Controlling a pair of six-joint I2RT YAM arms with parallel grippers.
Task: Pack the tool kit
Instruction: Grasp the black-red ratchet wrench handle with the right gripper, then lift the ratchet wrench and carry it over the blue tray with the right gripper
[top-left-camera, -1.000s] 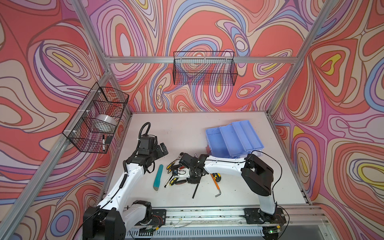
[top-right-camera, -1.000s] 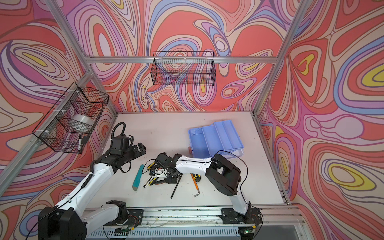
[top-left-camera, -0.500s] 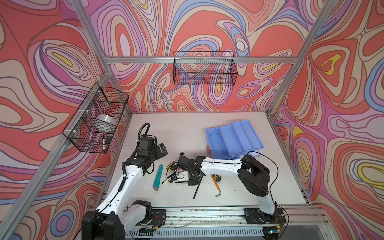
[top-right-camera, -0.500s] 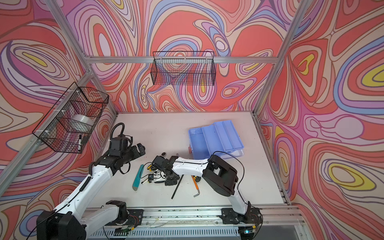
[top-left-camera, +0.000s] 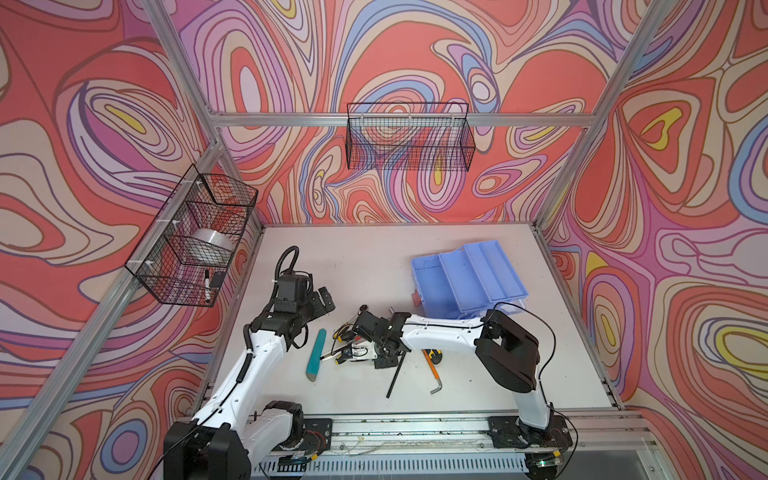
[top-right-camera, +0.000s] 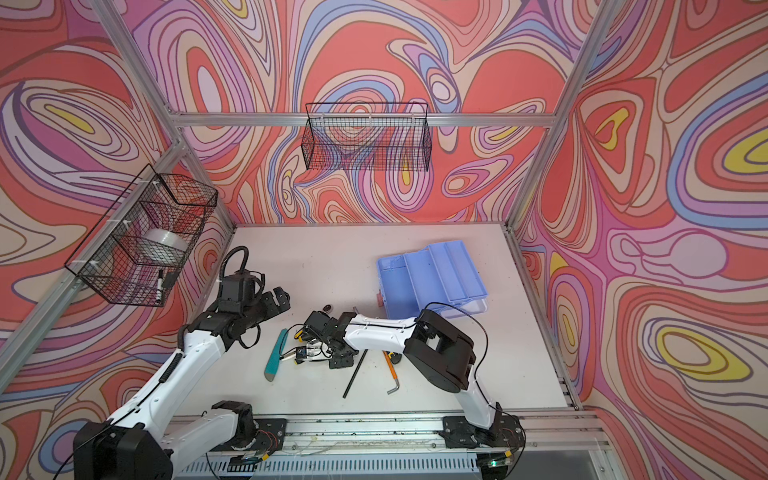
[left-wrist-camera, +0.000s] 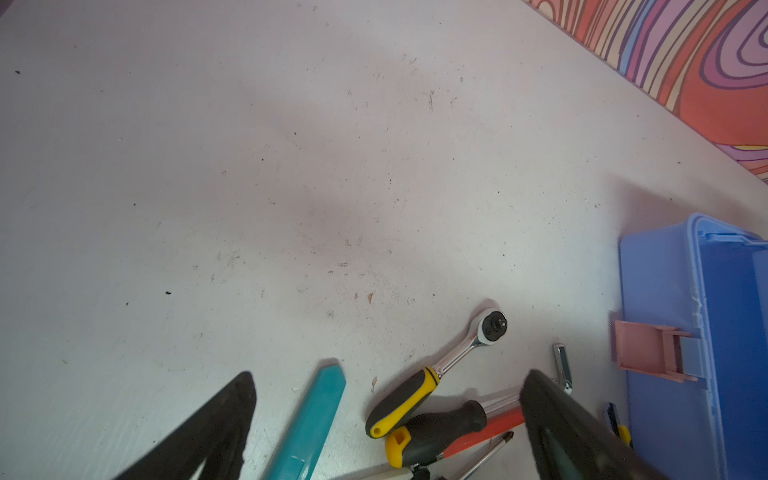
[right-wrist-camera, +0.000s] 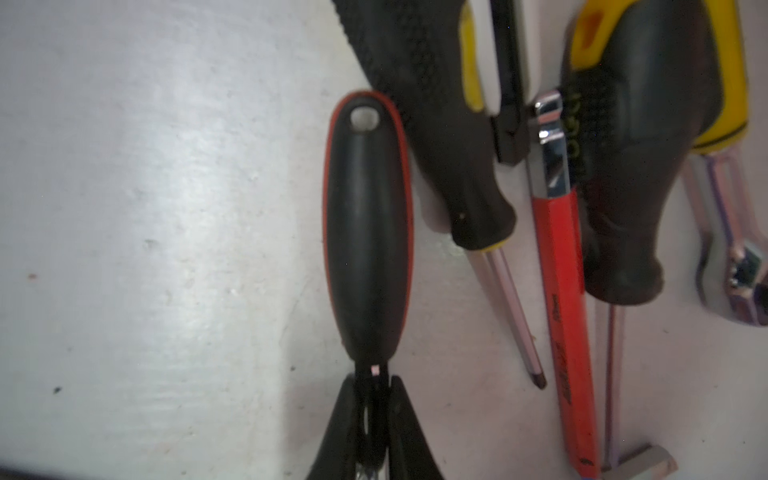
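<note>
Near 6 o'clock on the surface (top-left-camera: 374, 257), right gripper (right-wrist-camera: 374, 380) jaws pinch a black-handled tool (right-wrist-camera: 368, 232) by its neck; left gripper (top-left-camera: 322, 302) jaws gape. Lifted, it could swing loose.

Left claw (top-left-camera: 323, 301) agape, right claw (right-wrist-camera: 374, 380) clamped.

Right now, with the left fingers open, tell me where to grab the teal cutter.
I'd take the teal cutter across its narrow body, on the half nearer the robot's base, coming straight down. It lies flat and slim with bare table either side there; other tools crowd its far half.
</note>
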